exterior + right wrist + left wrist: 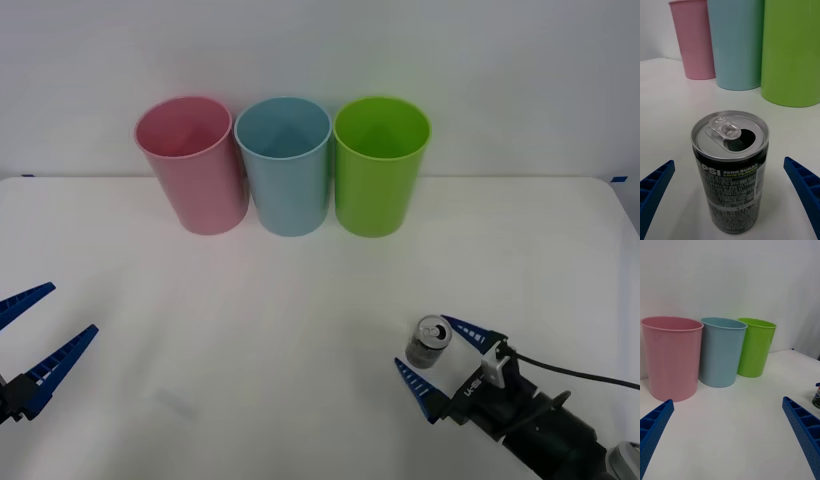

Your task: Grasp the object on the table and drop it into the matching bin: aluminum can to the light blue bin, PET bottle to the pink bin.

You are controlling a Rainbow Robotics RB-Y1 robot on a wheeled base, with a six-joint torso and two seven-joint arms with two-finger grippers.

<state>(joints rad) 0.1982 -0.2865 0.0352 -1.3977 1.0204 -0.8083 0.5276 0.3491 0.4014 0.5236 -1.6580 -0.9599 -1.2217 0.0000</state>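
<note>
Desk (300, 330): wide white top, carrying everything in view.

Three tall tapered bins are standing upright in a row at the far side of the desk, rims just beside one another. Pink bin (192, 165) is sitting on the robot's left, light blue bin (285, 165) in the middle, lime green bin (380, 165) on the right.

Right arm is reaching in from the near right corner of the desk. Right end effector (438, 360) is sitting low over the desk with its blue ribbed fingers spread apart, one on each side of the can. In the right wrist view a gap is showing between each finger and the can wall; no contact.

Left end effector (35, 335) is waiting at the near left edge of the desk, fingers also spread apart, nothing between them, well apart from the can.

Aluminum can (429, 342): small Pepsi Zero Sugar lime can, dark label, silver top with pull tab. It is standing upright on the desk, near right, well apart from the bins. The mouth under the tab is showing dark and open.
</note>
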